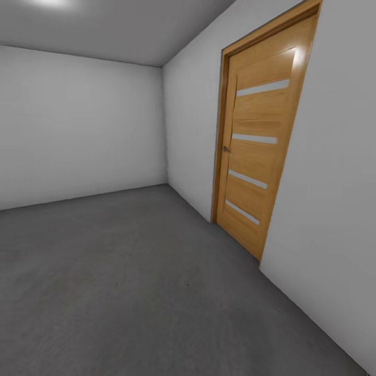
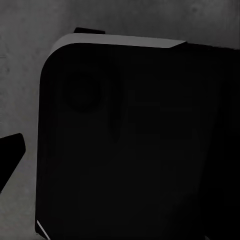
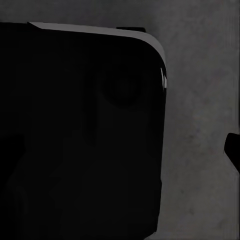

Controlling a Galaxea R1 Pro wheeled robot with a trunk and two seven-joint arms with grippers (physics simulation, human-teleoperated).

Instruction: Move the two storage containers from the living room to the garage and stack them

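Note:
I am in the garage, a bare room with white walls (image 1: 78, 125), a grey ceiling and a dark grey concrete floor (image 1: 130, 277). The two storage containers and the living room are out of view. In the left wrist view a dark finger tip (image 2: 11, 152) pokes in beside a black rounded part of the robot's body (image 2: 130, 140), above the floor (image 2: 25, 60). The right wrist view has another dark finger tip (image 3: 233, 147) next to the same kind of black body (image 3: 75, 135). I cannot tell how either gripper's jaws stand.
A light wood door (image 1: 256, 156) with four narrow glass slats stands shut in the right wall (image 1: 334, 209). The room's far corner (image 1: 164, 130) lies ahead, and the open floor stretches toward it and to the left.

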